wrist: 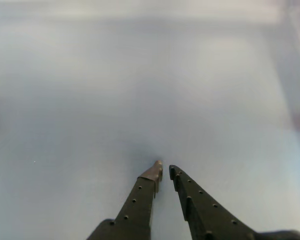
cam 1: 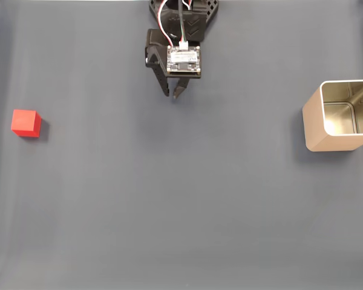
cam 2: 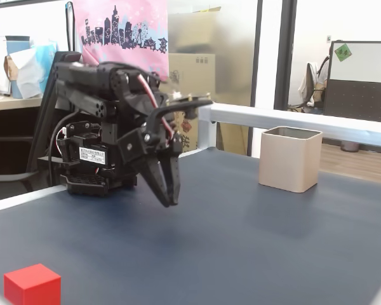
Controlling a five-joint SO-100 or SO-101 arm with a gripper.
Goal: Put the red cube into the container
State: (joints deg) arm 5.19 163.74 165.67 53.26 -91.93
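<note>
The red cube (cam 1: 26, 122) sits on the dark mat at the far left of a fixed view, and at the near left corner (cam 2: 32, 286) in the other. The container (cam 1: 317, 130), a beige square tin with a shiny inside, stands upright and empty at the right edge, also seen at the back right (cam 2: 290, 159). My gripper (cam 1: 172, 95) hangs just above the mat near the arm's base, roughly midway between cube and container and far from both. In the wrist view the gripper (wrist: 165, 167) has its fingertips almost touching, with nothing between them. It points down at the mat (cam 2: 171, 202).
The arm's base (cam 1: 181, 12) stands at the top middle edge of the mat. A white frame rail (cam 2: 292, 121) borders the table behind the tin. Bare mat (cam 1: 181, 199) stretches between cube and tin.
</note>
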